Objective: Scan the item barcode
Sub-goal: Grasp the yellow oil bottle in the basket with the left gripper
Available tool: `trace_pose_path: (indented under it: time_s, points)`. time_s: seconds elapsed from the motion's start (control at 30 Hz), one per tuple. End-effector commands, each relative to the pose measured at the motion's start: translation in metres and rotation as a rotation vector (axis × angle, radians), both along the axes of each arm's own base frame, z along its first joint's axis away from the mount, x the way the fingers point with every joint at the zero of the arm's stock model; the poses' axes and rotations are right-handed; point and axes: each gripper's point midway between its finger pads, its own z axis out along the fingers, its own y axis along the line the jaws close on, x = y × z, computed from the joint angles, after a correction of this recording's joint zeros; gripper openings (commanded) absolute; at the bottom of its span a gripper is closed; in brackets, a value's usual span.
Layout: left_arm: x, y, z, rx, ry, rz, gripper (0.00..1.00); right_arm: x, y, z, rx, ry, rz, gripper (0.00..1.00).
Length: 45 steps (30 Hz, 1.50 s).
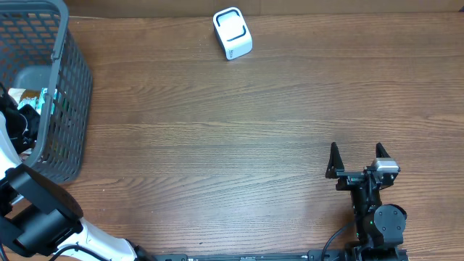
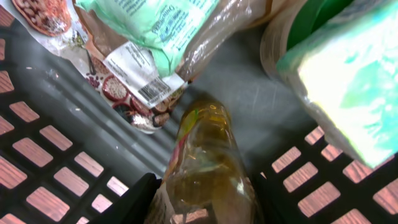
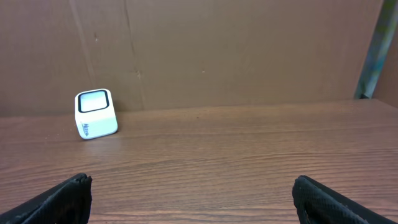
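In the left wrist view an amber clear plastic bottle (image 2: 208,155) is in the grey mesh basket (image 2: 37,155). My left gripper (image 2: 205,190) is down in the basket with its black fingers (image 2: 140,199) pressed against both sides of the bottle. From overhead, the left arm (image 1: 14,123) reaches into the basket (image 1: 72,94) and hides its own jaws. The white cube scanner (image 1: 233,33) stands at the table's far edge, and shows again as the scanner (image 3: 96,113) in the right wrist view. My right gripper (image 1: 357,163) rests open and empty near the front right; the right gripper (image 3: 193,183) hovers over bare wood.
Other packages crowd the basket: a clear bag with a pale green label and a white barcode sticker (image 2: 152,87) just beyond the bottle, and a green-and-white package (image 2: 348,81) to the right. A brown wall (image 3: 217,50) backs the table.
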Motion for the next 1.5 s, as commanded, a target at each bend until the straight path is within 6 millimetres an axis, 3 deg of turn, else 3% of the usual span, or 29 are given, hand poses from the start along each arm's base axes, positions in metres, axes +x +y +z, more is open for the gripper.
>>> trace_pose_path:
  time_s: [0.0, 0.13, 0.23, 0.43, 0.57, 0.8, 0.9, 1.0, 1.13, 1.23, 1.37, 1.47]
  points:
    - [0.008, 0.004, 0.004, 0.007, -0.033, 0.029, 0.27, 0.0, 0.0, -0.003, -0.005, 0.002, -0.002, 1.0]
    - [0.009, 0.004, 0.004, 0.008, -0.035, 0.031, 0.26, 0.0, 0.0, -0.003, -0.005, 0.002, -0.002, 1.0]
    - [0.009, 0.005, 0.004, 0.008, -0.039, 0.045, 0.51, 0.0, 0.0, -0.003, -0.005, 0.002, -0.002, 1.0]
    - [0.008, 0.005, 0.004, 0.01, -0.036, 0.045, 0.56, 0.0, 0.0, -0.003, -0.005, 0.002, -0.002, 1.0]
    - [0.008, 0.005, 0.002, 0.007, -0.031, 0.045, 0.51, 0.0, 0.0, -0.003, -0.005, 0.002, -0.002, 1.0]
    - [0.01, 0.006, 0.003, 0.015, -0.043, 0.044, 0.2, 0.0, 0.0, -0.003, -0.005, 0.002, -0.002, 1.0]
    - [0.017, 0.012, 0.024, 0.042, -0.082, 0.046, 0.16, 0.0, 0.0, -0.003, -0.005, 0.002, -0.002, 1.0]
    - [0.027, 0.019, 0.059, 0.08, -0.145, 0.066, 0.13, 0.0, 0.0, -0.003, -0.005, 0.002, -0.002, 1.0]
    - [0.038, 0.027, 0.122, 0.16, -0.256, 0.07, 0.1, 0.0, 0.0, -0.003, -0.005, 0.002, -0.002, 1.0]
    - [0.042, 0.029, 0.183, 0.23, -0.38, 0.098, 0.05, 0.0, 0.0, -0.003, -0.005, 0.002, -0.002, 1.0]
    - [0.051, 0.015, 0.248, 0.248, -0.569, 0.061, 0.04, 0.0, 0.0, -0.003, -0.005, 0.002, -0.002, 1.0]
    - [0.054, -0.005, 0.279, 0.214, -0.674, 0.03, 0.04, 0.0, 0.0, -0.003, -0.005, 0.002, -0.002, 1.0]
